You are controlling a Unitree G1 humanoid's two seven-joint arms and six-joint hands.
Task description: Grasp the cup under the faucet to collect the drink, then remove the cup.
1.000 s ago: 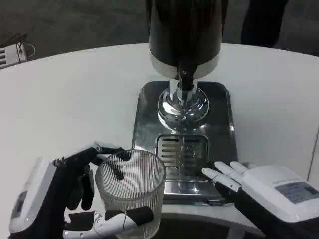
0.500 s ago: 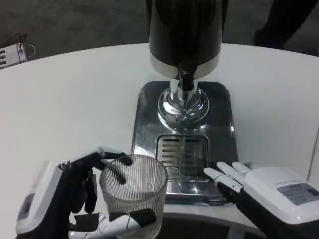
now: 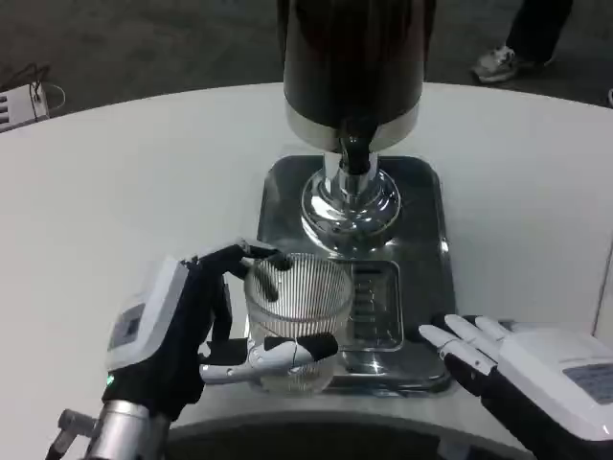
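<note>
A round white worktop (image 3: pixel 115 182) stands on dark grey floor (image 3: pixel 144 48). A white power strip (image 3: pixel 24 103) lies on the floor; a sneaker (image 3: pixel 498 65) shows beyond.

Even overhead light, slight blur

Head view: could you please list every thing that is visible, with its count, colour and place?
dispenser: one, black body with a silver band, standing at the back of the tray
faucet: one, black, under the dispenser's front
tray: one, shiny silver, on the table's middle
drip grate: one, silver with slots, in the tray's front part
cup: one, clear ribbed glass, over the tray's front left edge
table: one, white
shoe: one, pale, on the floor at the top right
left hand: grips the cup
right hand: fingers spread, by the tray's front right corner
</note>
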